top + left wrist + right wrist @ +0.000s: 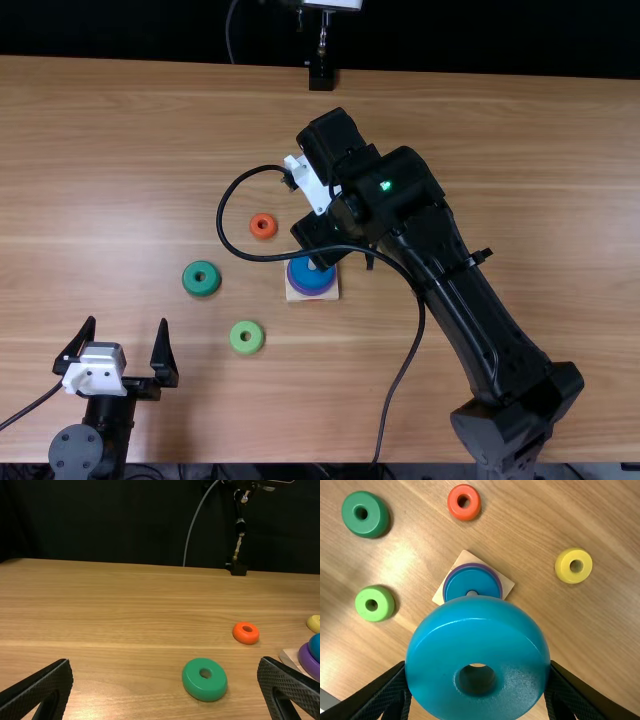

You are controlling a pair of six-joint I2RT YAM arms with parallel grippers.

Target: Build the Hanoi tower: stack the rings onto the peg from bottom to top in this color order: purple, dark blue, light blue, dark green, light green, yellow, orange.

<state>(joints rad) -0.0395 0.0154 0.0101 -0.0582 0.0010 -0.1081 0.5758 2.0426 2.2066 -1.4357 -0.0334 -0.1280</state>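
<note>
Light blue ring (435,650) right up at the lens: I have it pinched in my right gripper (319,238), near the peg (472,593), which already carries the dark blue ring (462,582) on top of the purple ring (308,663). My left gripper (126,321) stands wide apart and empty, while the dark green ring (201,278), light green ring (247,337), orange ring (263,226) and yellow ring (565,566) lie loose around the base (506,583).
</note>
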